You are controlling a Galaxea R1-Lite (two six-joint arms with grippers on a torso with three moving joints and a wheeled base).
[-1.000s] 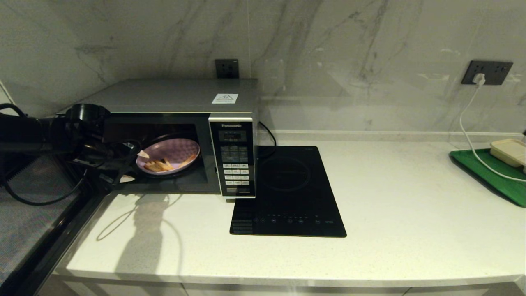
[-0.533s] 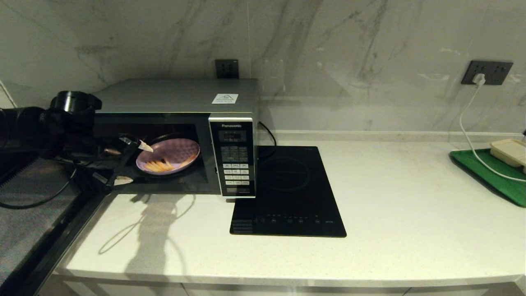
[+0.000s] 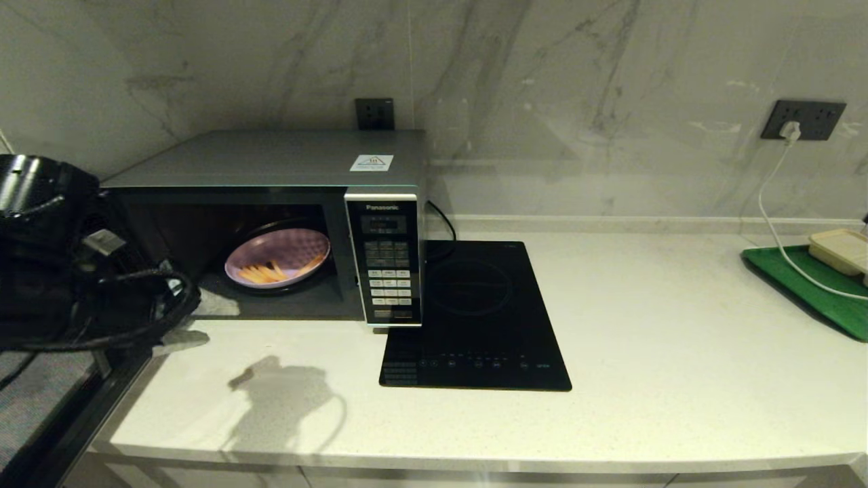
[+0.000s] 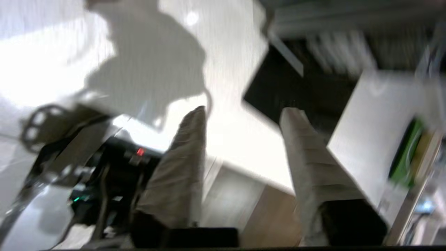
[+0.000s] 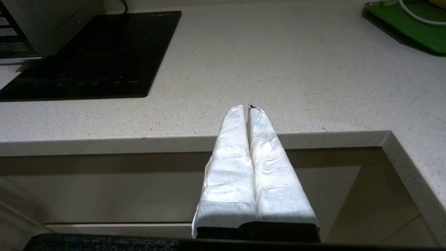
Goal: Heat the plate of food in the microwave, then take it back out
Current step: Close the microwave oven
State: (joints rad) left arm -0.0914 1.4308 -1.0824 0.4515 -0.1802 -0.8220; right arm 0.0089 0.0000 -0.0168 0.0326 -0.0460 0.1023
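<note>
Your left gripper (image 4: 240, 115) sits clear of the microwave (image 3: 271, 224), its two wrapped fingers (image 4: 181, 167) standing apart with nothing between them. That gap is something both the left wrist view and the head view give you; from the head view the left arm is a dark mass of housing and cables at the microwave's open front corner, with just two pale fingertips (image 3: 182, 339) poking out, one against the microwave's opening and one over the counter (image 3: 610, 325). The wrist view is smeared, yet you can make out the white counter edge and a dark slab beyond the fingers.

Inside the microwave, the plate of food (image 3: 277, 266) rests on the cavity floor, fries toward its near rim, door swung open. Neither wrist camera catches the plate at all.

Your right gripper (image 5: 249, 108) shows up only in its own wrist view: fingers pressed flat together, empty, parked at the counter's front edge, well off to the side of the microwave. That view also picks up the black induction hob (image 5: 87, 52) just beside the microwave and a corner of the green tray (image 5: 411, 28) far from it.
</note>
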